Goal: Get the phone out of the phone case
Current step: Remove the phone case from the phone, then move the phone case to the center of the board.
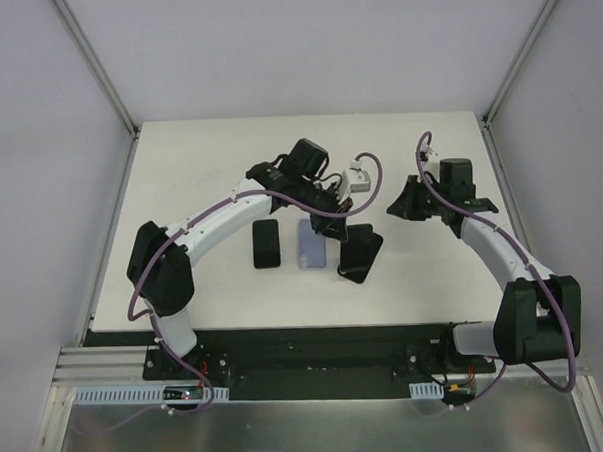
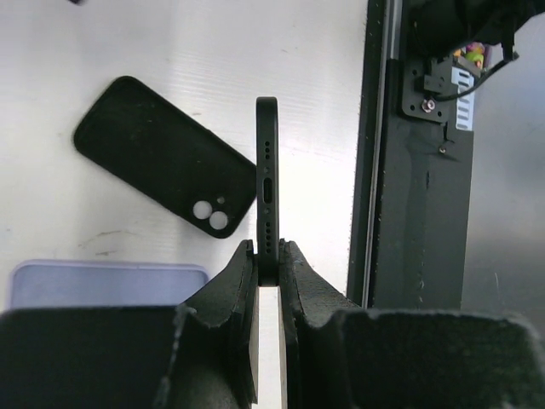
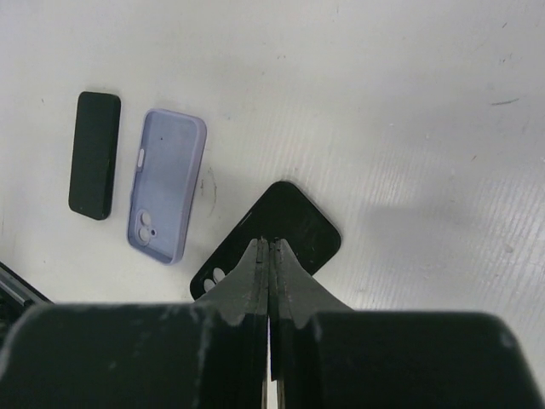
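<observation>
Black fingers (image 2: 243,281) of the left gripper (image 2: 267,256) are pinched on one end of a slim black phone (image 2: 266,170), seen edge-on from the wrist camera with its row of small holes and its charging slot facing the lens. From this narrow side it cannot be told whether a case wraps the handset. The grip sits just right of a pale lavender phone case (image 1: 312,244), which lies flat and hollow side up on the white tabletop (image 1: 199,170), its inside bare and a camera opening at one end. On that same right side of the lavender case, just beside it and turned at a slant to it, lies a black phone case (image 2: 153,145) with two round camera openings showing pale. Just left of the lavender case and parallel to it rests a plain black rectangular slab (image 1: 265,245), flat on the table and apart from both arms. Farther right of the lavender case than the black phone case, the right gripper (image 3: 269,243) hangs over the tabletop with its two fingers pressed together and nothing between them. On the robot's side of the lavender case, the black base rail (image 2: 409,221) runs along the table's near edge, visible down the right of the left wrist view.
</observation>
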Tool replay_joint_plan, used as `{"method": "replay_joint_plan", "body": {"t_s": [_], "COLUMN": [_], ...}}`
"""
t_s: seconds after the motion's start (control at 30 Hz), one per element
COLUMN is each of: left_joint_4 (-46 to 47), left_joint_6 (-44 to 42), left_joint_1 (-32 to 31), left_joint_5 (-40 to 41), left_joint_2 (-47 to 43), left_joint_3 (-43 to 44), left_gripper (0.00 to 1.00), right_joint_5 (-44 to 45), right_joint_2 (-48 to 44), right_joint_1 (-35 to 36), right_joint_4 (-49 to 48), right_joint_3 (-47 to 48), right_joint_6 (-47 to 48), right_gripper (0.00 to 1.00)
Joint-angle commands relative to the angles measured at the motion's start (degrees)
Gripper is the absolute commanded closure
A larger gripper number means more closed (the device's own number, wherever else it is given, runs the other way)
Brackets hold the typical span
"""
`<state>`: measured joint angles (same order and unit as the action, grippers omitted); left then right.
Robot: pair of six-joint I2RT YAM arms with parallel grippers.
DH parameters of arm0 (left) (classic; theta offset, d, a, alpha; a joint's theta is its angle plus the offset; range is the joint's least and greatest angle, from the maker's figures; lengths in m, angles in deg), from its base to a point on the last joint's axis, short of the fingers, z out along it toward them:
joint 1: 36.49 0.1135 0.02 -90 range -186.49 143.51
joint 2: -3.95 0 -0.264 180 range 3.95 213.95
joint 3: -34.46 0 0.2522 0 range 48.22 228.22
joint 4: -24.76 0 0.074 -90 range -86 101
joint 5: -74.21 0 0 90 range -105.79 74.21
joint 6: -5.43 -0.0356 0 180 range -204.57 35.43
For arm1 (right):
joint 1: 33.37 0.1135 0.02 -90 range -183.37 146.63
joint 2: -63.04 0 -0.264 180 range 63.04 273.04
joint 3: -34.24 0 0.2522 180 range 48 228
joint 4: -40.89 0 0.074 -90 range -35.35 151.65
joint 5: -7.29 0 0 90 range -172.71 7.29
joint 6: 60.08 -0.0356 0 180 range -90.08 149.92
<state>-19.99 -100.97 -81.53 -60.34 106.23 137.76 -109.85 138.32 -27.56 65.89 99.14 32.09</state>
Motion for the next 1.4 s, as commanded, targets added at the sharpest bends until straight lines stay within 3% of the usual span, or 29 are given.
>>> {"method": "replay_joint_plan", "body": {"t_s": [0.0, 0.07, 0.2, 0.27, 0.4, 0.9, 1.37], "left_joint_4": [0.48, 0.4, 0.4, 0.4, 0.13, -1.1, -1.1], "left_joint_6": [2.34, 2.34, 2.43, 2.69, 3.13, 4.1, 3.84], "left_joint_1": [1.7, 2.49, 3.9, 4.78, 6.54, 12.43, 13.13], "left_joint_5": [-3.78, -3.87, -4.05, -4.05, -4.49, -6.24, -6.86], "left_joint_2": [-3.31, -3.75, -5.59, -6.74, -9.2, -14.04, -12.46], "left_joint_3": [3.45, 3.19, 2.4, 1.87, 0.47, -0.5, -1.47], "left_gripper": [1.0, 1.0, 1.0, 1.0, 1.0, 1.0, 1.0], "right_joint_5": [-1.68, -3.88, -2.93, -1.18, 1.99, 4.72, 2.18], "right_joint_2": [-1.9, -1.02, -0.32, 0.21, 3.8, 16.21, 24.11], "right_joint_1": [-0.27, -0.18, 1.57, 2.72, 4.21, 6.15, 7.73], "right_joint_4": [-0.62, 1.31, 2.46, 3.69, 7.29, 15.21, 14.78], "right_joint_3": [-0.34, 0.63, -0.24, -0.16, 1.42, 5.82, 10.47], "right_joint_6": [1.95, 2.13, 2.57, 2.83, 3.45, 3.89, 2.49], "right_gripper": [1.0, 1.0, 0.8, 0.65, 0.57, 0.53, 0.5]}}
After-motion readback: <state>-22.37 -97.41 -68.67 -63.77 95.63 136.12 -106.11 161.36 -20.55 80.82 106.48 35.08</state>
